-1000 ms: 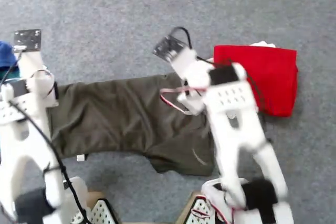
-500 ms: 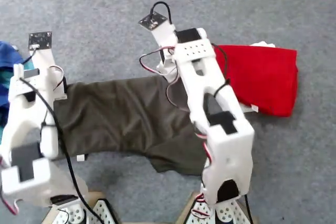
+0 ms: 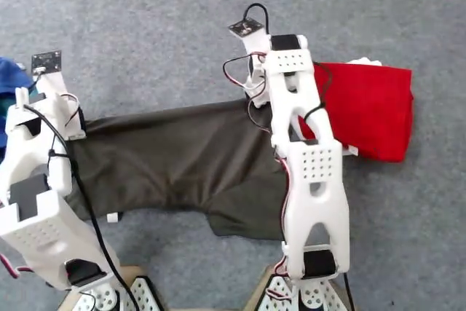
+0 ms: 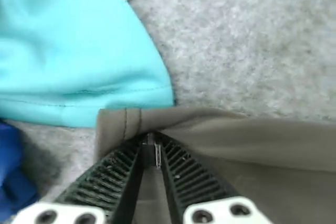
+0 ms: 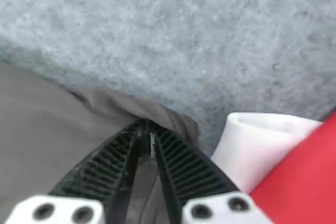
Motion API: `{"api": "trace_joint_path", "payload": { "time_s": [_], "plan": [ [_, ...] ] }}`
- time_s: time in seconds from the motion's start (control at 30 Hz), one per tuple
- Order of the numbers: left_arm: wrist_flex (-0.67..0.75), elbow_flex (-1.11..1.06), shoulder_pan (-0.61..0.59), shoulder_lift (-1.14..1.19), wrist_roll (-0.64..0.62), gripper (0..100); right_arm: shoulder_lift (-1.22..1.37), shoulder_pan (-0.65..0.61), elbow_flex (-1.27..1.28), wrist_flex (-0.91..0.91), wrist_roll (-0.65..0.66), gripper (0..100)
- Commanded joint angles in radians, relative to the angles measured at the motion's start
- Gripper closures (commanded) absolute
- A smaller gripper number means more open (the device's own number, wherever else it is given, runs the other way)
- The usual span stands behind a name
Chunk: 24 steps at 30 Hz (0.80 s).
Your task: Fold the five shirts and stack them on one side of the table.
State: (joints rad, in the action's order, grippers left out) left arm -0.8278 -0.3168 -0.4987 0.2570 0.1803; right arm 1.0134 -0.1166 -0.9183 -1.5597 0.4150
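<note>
Jaws on both arms clamp corners of the olive shirt (image 3: 182,158); uneven pulling could slip one free or drag cloth over the red shirt (image 3: 371,107).

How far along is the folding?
Done: the red shirt lies folded atop a white shirt. In hand: the left pincer and right pincer each grip the olive shirt along its far edge. Left: folding it, then the turquoise shirt and blue shirt beside it.
</note>
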Motion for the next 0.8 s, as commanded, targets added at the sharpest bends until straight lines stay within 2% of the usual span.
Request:
{"api": "trace_joint_path", "payload": {
  "time_s": [0.0, 0.1, 0.2, 0.33, 0.43, 0.57, 0.77],
  "plan": [
    [0.008, 0.048, -0.039, -0.009, -0.002, 97, 0.031, -0.002, -0.199, -0.114, 0.000, 98.4],
    [0.005, 0.056, -0.025, -0.025, -0.002, 97, 0.059, -0.023, -0.329, -0.204, 0.020, 98.4],
    [-0.066, 0.082, -0.004, -0.101, -0.002, 97, 0.041, -0.026, -0.372, -0.207, 0.041, 98.4],
    [-0.164, 0.128, 0.035, -0.227, -0.002, 97, -0.070, -0.028, -0.297, -0.207, 0.041, 98.4],
    [-0.180, 0.142, 0.036, -0.269, -0.003, 97, -0.183, -0.023, -0.179, -0.207, 0.043, 98.4],
    [-0.169, 0.145, 0.024, -0.166, -0.002, 97, -0.243, -0.021, -0.016, -0.163, 0.051, 98.4],
    [-0.184, 0.265, 0.005, 0.091, -0.008, 97, -0.147, 0.029, 0.113, -0.008, 0.061, 98.4]
  ]
}}
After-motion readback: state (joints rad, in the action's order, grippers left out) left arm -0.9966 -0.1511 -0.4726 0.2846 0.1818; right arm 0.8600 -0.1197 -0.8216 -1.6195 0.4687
